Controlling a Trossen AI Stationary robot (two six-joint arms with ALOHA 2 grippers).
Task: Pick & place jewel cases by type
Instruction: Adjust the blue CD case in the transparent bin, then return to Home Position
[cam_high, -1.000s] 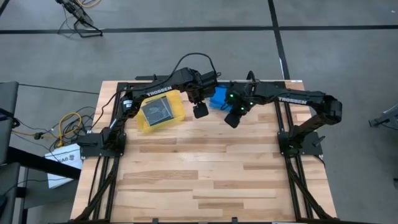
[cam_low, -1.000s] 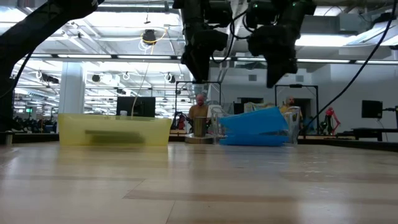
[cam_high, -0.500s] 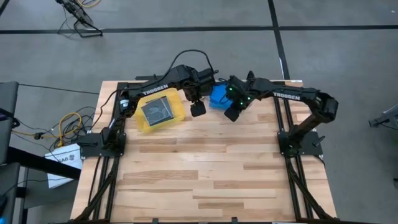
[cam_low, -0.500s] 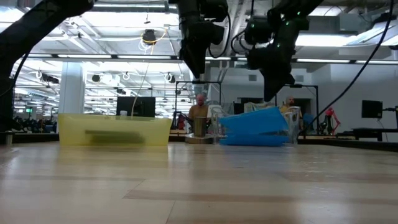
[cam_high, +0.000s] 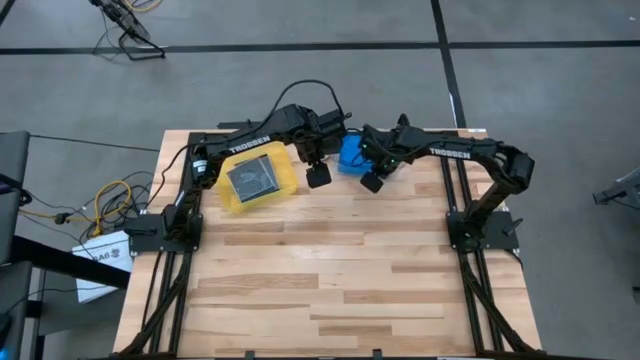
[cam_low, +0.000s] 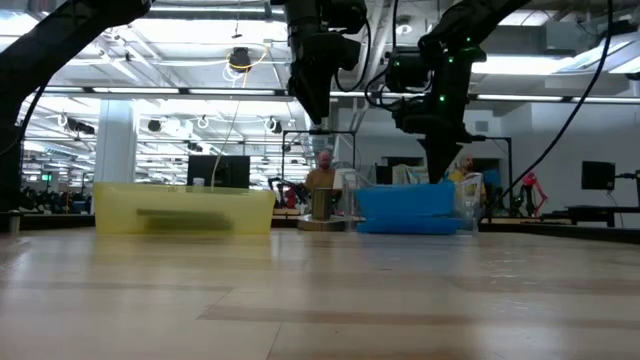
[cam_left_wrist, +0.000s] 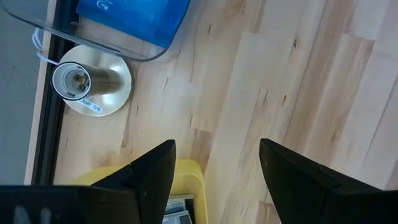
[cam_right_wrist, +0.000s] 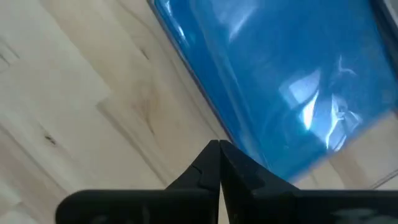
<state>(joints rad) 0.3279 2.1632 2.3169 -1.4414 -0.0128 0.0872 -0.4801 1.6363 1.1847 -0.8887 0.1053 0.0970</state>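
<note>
We see the wooden table (cam_high: 330, 270) with both arms reaching to its far edge. At far left, the yellow tray (cam_high: 285, 180) holds a clear-grey jewel case (cam_high: 252, 176). Right of it, the clear tub (cam_left_wrist: 118, 43) holds the blue jewel cases (cam_low: 405, 203), which a second ago leaned tilted and now lie level. The right gripper (cam_high: 372, 181), clenched and empty, has swung in over them; it probably pushed them flat. The left gripper (cam_high: 320, 176) hangs about half open between tray and tub, holding nothing.
</note>
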